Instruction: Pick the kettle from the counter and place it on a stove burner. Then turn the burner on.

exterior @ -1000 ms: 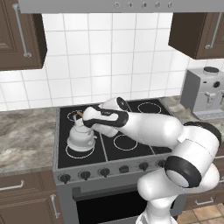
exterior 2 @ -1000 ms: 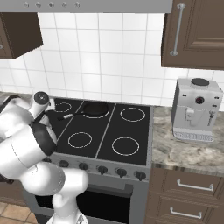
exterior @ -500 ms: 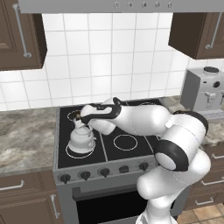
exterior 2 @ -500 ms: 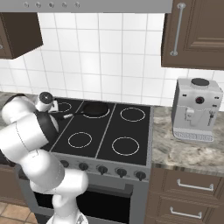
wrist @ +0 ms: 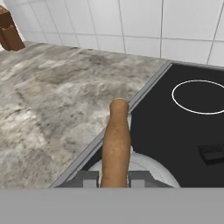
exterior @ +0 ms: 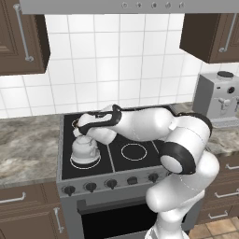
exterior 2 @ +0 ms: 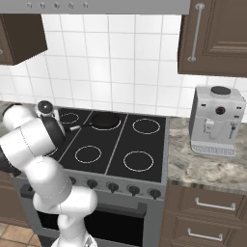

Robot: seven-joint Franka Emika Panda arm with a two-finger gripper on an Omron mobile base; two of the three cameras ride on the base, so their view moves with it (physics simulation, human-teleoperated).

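Over the front-left ring of the black cooktop (exterior: 112, 144), the kettle (exterior: 84, 149) sits with its base inside the wide white circle of the stove burner (exterior: 85, 161), and from where I stand it looks to be resting on the glass, though I cannot rule out a sliver of air under it. The white arm reaches across from the right and bends down over it, so the gripper (wrist: 114, 178) comes at the handle from above; that makes sense, since the arched brown handle (wrist: 115, 144) is the only part that offers a narrow bar to pinch. Looking along the hand, the two dark fingertips (wrist: 86, 178) stand close on either side of that wooden bar, jaws drawn narrow and clamped on it. The counter (wrist: 48, 113) of mottled stone lies just beside the cooktop's edge, on the kettle's far side from the other rings. A black frying pan (exterior 2: 103, 120) occupies a rear ring. The knobs (exterior: 111, 184) run along the stove front below, well apart from the hand. My guess is that the grasp is just made: lifting and moving the kettle remain.
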